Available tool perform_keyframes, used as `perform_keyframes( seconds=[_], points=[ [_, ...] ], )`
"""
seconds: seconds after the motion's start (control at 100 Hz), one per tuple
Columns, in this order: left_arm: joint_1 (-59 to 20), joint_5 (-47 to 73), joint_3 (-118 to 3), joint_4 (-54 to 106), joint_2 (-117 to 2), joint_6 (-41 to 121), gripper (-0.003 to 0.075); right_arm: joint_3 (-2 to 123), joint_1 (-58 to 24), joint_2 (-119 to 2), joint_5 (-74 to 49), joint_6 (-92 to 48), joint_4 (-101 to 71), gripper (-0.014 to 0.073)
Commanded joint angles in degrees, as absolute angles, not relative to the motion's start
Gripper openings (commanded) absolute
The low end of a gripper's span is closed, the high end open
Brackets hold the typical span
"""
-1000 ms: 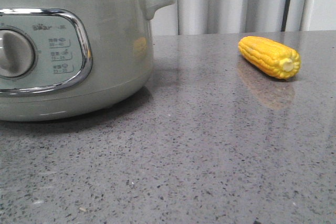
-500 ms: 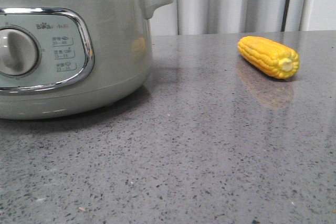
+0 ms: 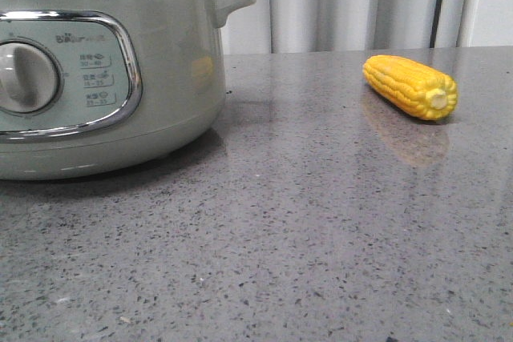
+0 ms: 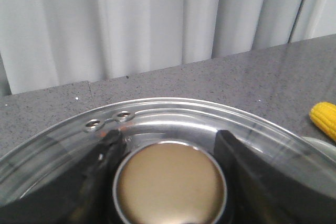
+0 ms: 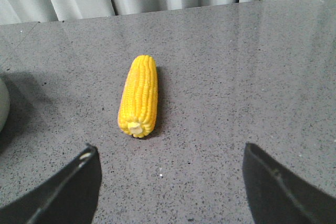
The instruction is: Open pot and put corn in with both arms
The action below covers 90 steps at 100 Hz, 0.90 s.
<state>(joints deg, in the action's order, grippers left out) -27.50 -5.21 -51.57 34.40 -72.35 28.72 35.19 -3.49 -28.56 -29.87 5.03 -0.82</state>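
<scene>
A: Where is the pot sitting?

B: The electric cooker [image 3: 104, 70] stands on the left of the grey speckled bench [image 3: 321, 238], its control panel [image 3: 64, 74] and round knob [image 3: 26, 78] facing the front camera, one stubby side handle [image 3: 232, 2] sticking out to its right. The steel-rimmed lid [image 4: 173, 116] is on.

A: And the left gripper?

B: The left gripper [image 4: 170, 182] is down over the lid, its dark fingers [image 4: 252, 177] on either side of the round bronze lid knob [image 4: 170, 184]. The jaws sit close to the knob, but I cannot tell whether they are actually pressing it.

A: The corn?

B: The corn cob [image 3: 410, 86] lies on its side on the bench, well apart from the cooker, to the right, pale stem end toward the front camera.

A: The right gripper?

B: The right gripper [image 5: 168, 182] hangs above the bench near the cob's stem end [image 5: 136, 127], jaws spread wide and gripping nothing.
</scene>
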Motion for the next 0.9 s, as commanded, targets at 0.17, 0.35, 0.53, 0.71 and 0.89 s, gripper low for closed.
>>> perform_keyframes(
  seconds=[0.17,0.35,0.53,0.71,0.89],
  points=[
    [-25.08,-6.66,-60.92,34.84,-64.54,28.40,0.0150,37.31,-3.42,-29.28,-25.96,4.29,-0.38,0.0491],
    [-14.80,-4.61,-60.91,34.84,-59.05,28.40,0.0150,37.31,-3.42,-29.28,-25.96,4.29,-0.80,0.0491],
    [1.64,-2.24,-60.91,34.94,-55.58,28.40,0.0150,37.31,-3.42,-29.28,-25.96,4.29,-0.80,0.0491],
    [16.55,1.75,-60.44,35.02,-54.75,28.40,0.0150,37.31,-3.42,-29.28,-25.96,4.29,-0.80,0.0491],
    [23.07,2.75,-57.33,35.02,-55.62,28.40,0.0150,37.31,-3.42,-29.28,-26.40,4.29,-0.90,0.0491]
  ],
)
